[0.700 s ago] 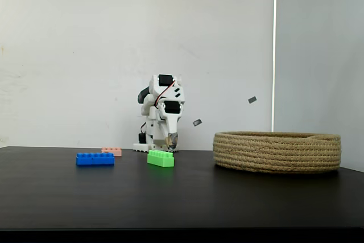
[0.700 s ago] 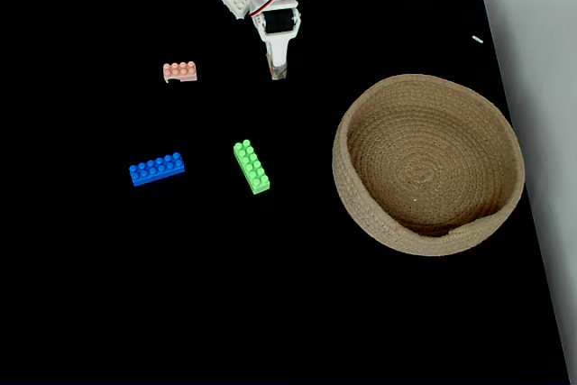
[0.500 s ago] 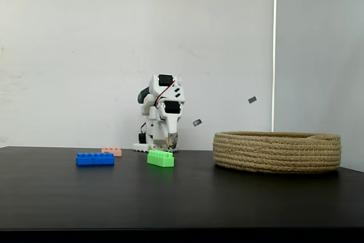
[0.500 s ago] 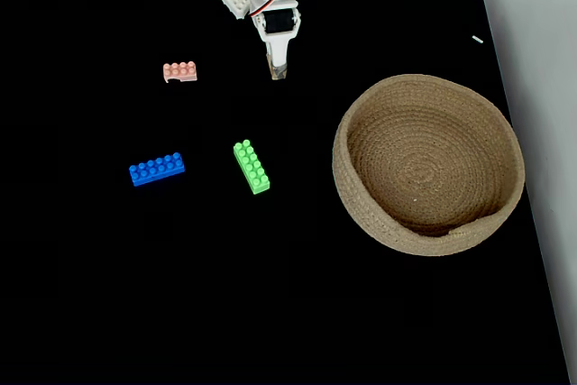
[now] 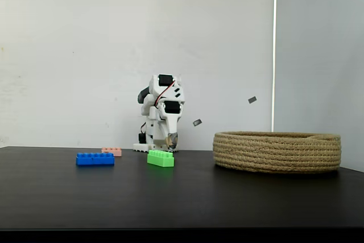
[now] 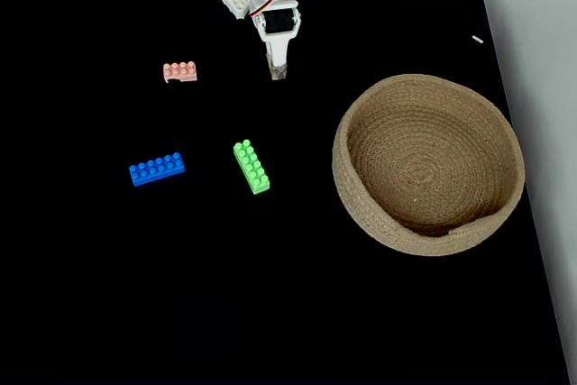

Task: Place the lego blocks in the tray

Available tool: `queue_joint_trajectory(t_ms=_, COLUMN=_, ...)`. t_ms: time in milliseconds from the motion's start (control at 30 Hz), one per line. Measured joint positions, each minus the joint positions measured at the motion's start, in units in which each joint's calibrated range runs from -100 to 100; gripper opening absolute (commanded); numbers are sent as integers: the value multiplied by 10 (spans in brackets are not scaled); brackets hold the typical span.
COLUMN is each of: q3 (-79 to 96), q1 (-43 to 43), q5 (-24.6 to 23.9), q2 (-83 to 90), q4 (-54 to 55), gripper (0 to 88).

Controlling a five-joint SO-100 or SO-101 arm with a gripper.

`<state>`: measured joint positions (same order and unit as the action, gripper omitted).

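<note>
— Where do the bricks lie?

— All three sit on the black tabletop (image 6: 270,295), outside the tray (image 6: 361,196). In the fixed view from above, the pale pink brick (image 6: 179,70) is nearest the arm's base, to its left. The blue brick (image 6: 157,169) lies lower left, and the green brick (image 6: 251,166) lies just right of it, set at a slant.

— And the tray?

— It is the round coiled-rope basket on the right, well apart from the bricks. From the side its rim (image 5: 277,136) stands higher than any brick.

— What about the gripper?

— The gripper (image 6: 278,72) hangs folded down close to the white arm's base, its tip near the tabletop, between the pink brick and the tray. Its jaws look pressed together with nothing between them. In the side view the gripper (image 5: 171,140) shows behind the green brick (image 5: 160,158), with the blue brick (image 5: 95,159) and pink brick (image 5: 111,151) to the left.
</note>
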<state>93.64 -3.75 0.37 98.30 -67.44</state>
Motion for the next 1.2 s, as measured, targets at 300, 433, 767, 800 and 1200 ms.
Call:
queue_joint_trajectory(t_ms=300, q3=0, q1=0, q5=0, q2=0, q4=0, gripper=4)
queue_joint_trajectory(t_ms=433, q3=0, q1=0, q5=0, q2=0, q4=0, gripper=4)
queue_joint_trajectory(t_ms=767, q3=0, q1=0, q5=1, q2=0, q4=0, gripper=4)
queue_joint_trajectory(t_ms=800, q3=0, q1=0, q5=2, q2=0, q4=0, gripper=10)
queue_joint_trajectory(t_ms=1200, q3=-21, q1=15, q5=-24, q2=-122, q4=102, gripper=80)
